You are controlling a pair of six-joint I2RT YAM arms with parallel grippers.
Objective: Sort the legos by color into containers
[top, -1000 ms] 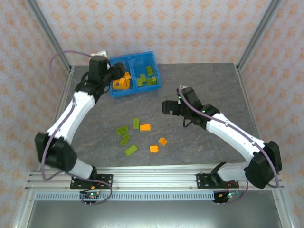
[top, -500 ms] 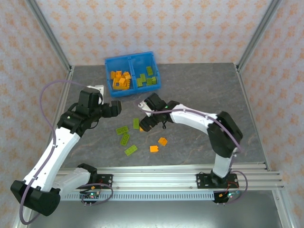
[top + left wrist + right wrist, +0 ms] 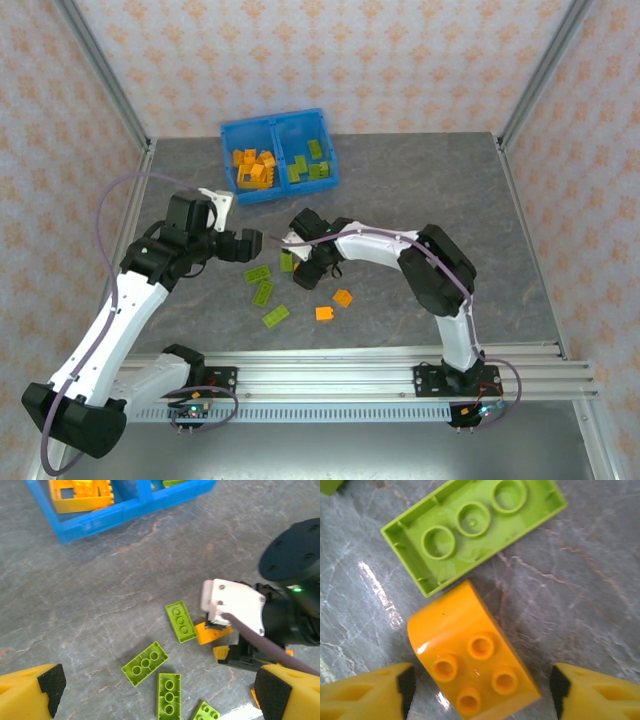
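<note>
The blue bin [image 3: 328,150] stands at the back, with orange legos in its left compartment [image 3: 253,168] and green legos in its right compartment [image 3: 311,161]. My right gripper [image 3: 305,268] is low over a rounded orange lego [image 3: 475,665]. Its fingers [image 3: 395,692] straddle the brick with a gap on each side, so it is open. An upturned green lego [image 3: 470,535] lies just beyond the orange one. My left gripper [image 3: 250,243] hovers open and holds nothing. Below it lie green legos [image 3: 145,663] [image 3: 169,695] [image 3: 180,621].
More loose bricks lie in front of the grippers: green ones [image 3: 258,273] [image 3: 275,316] and two small orange ones [image 3: 325,313] [image 3: 343,297]. The right arm's wrist [image 3: 287,580] crowds the right side of the left wrist view. The bin's front wall [image 3: 125,517] is near.
My left arm has swung back from the bin to above the loose bricks and opened wide. My right gripper has reached in over the orange lego, and its jaws have narrowed around it.
</note>
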